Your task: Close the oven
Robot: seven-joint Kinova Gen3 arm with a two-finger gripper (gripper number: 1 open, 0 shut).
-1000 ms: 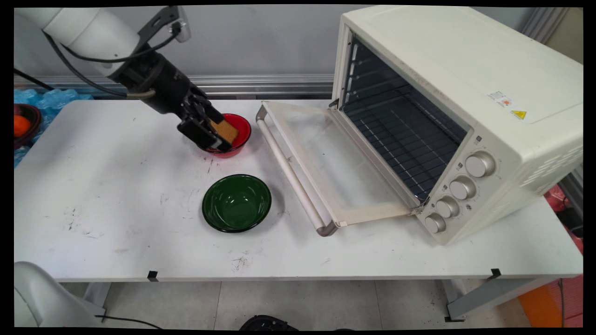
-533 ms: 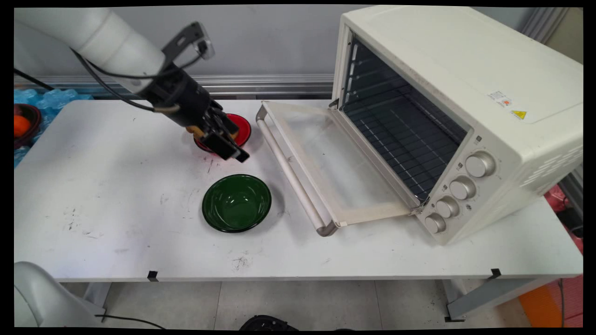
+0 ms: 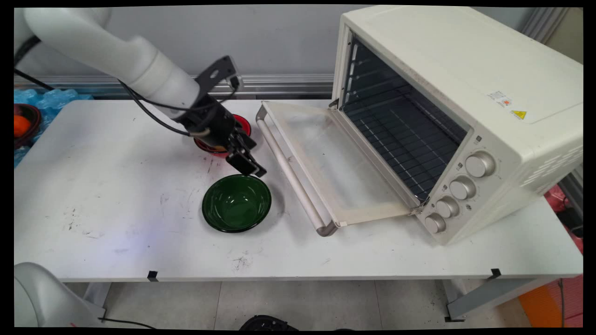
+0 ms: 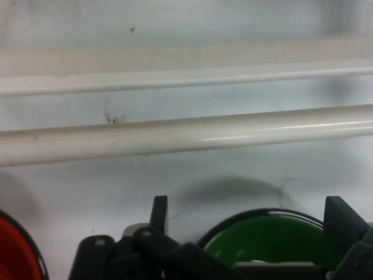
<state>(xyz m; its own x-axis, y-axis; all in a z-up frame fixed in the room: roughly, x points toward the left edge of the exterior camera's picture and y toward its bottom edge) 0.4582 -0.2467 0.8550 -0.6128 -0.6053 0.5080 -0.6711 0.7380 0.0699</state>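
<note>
Pincer (fingers spread) hangs over glossy green bowl.

Robotics lab: scuffed white table on metal legs, bare grey wall, toaster oven as prop

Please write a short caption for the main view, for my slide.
Robot hand above the far rim of a green bowl, red bowl behind, oven door open.

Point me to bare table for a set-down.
Free: the table left of the green bowl, and the front strip below the oven door. Crowded: between red bowl, green bowl and door handle, where the tool hangs.
</note>
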